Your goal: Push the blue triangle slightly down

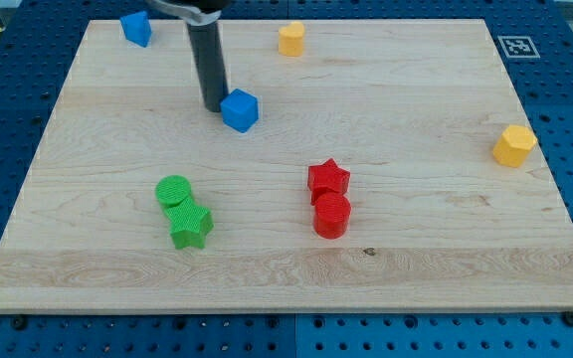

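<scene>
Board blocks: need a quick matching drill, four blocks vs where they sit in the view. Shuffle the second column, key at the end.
Blocks:
1. red star
2. green cylinder
3. blue cube
4. yellow block

Places:
A. near the board's right edge
B. just right of my tip
C. touching the top of the red cylinder
D. touching the upper left of the green star

Pairs: 1-C, 2-D, 3-B, 4-A
</scene>
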### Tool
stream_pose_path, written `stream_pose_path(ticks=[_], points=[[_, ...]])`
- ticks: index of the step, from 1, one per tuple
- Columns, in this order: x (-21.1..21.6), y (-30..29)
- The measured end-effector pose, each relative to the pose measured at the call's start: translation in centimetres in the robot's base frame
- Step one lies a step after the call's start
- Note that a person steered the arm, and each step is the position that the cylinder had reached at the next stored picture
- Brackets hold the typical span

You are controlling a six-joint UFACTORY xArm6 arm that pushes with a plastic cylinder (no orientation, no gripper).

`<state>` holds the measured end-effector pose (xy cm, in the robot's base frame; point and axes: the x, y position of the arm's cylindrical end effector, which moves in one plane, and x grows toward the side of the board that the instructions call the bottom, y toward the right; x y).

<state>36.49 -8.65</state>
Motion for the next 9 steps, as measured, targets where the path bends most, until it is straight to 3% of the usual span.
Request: stream_pose_path(ticks=[1, 2, 4, 7, 9], points=[[0.0, -2.4], [0.0, -8.4], [-4.6, -21.7], [-5.5, -21.9], [-10.7, -21.8]])
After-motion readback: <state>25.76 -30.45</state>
